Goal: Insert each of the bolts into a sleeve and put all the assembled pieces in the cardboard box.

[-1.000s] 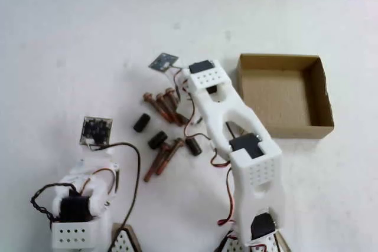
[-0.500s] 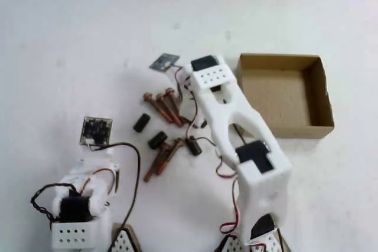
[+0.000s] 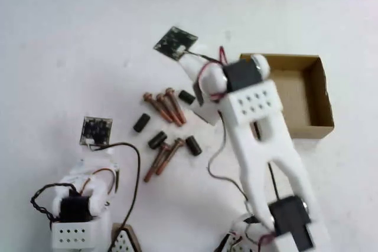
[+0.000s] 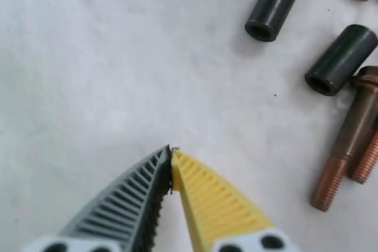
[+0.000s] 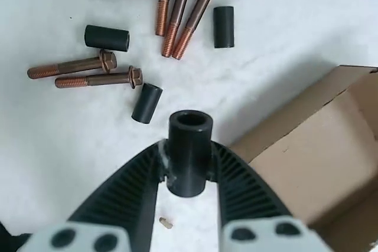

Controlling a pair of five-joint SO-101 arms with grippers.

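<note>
Right gripper (image 5: 189, 146): black ribbed jaws closed on the held sleeve (image 5: 189, 166), a matte black cylinder that stands upright with its round bore facing the wrist camera. The pair is over the white table (image 3: 71, 39), just beside an outer wall of the cardboard box (image 3: 295, 129), an open-topped square tray of plain brown board.

Left gripper (image 4: 171, 154): one grey finger and one yellow, both with toothed inner faces, tapering to tips that touch. It points at bare tabletop near the parts, well apart from the box.

Four loose sleeves (image 3: 141, 122), short black tubes with smooth walls, lie on their sides on the table. One (image 3: 186, 97) lies just beside the three bolts (image 3: 165, 105), which rest side by side. Two more (image 3: 157, 140) (image 3: 193, 145) flank the heads of the two bolts (image 3: 162, 157), which also lie side by side.

All bolts are copper-coloured. Each has a flanged hexagonal head, a smooth shank and a thread running toward the tip.
</note>
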